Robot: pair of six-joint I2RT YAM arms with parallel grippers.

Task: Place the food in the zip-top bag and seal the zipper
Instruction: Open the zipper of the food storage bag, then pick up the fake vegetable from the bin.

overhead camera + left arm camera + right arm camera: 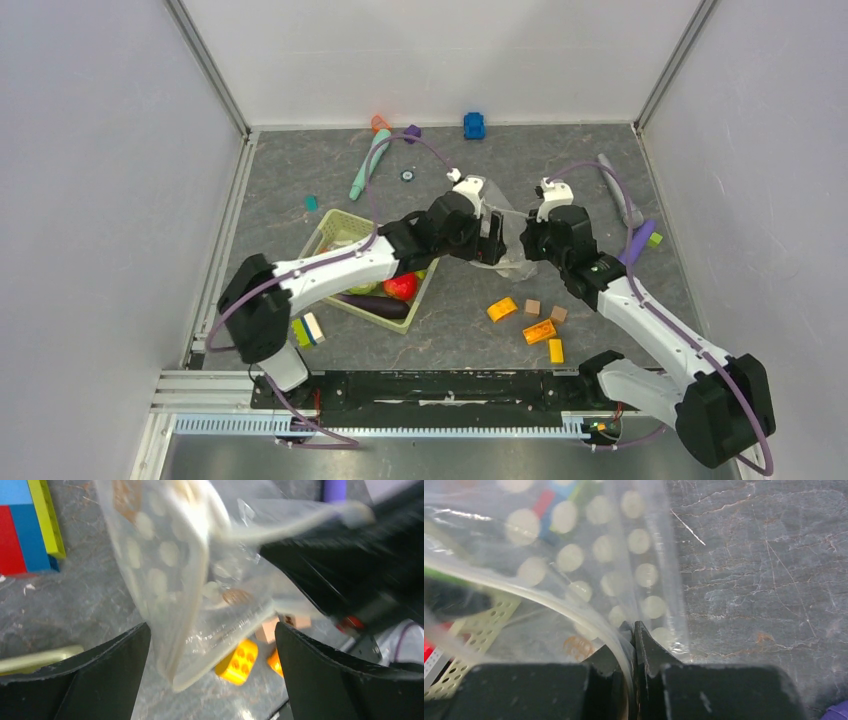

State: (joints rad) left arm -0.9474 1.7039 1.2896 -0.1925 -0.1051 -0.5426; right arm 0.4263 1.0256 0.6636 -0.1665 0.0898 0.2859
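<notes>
The zip-top bag (508, 232), clear with white dots, hangs crumpled between my two grippers at mid table. My right gripper (633, 630) is shut on the bag's (599, 555) edge, with the whitish zipper (574, 611) curving into its jaws. My left gripper (212, 630) is open wide, and the bag's (185, 595) lower corner hangs loose between its fingers (100, 672), touching neither. The food lies in the pale green basket (335, 225) to the left: a red tomato (401, 287), a dark eggplant (382, 306) and some green food show, while the left arm hides the rest.
Orange, yellow and tan blocks (539, 331) lie in front of the bag; a yellow one (237, 662) shows under it. A teal stick (368, 165), a blue toy (474, 125) and small bits sit at the back. A purple piece (638, 243) lies at right, coloured blocks (308, 330) near left.
</notes>
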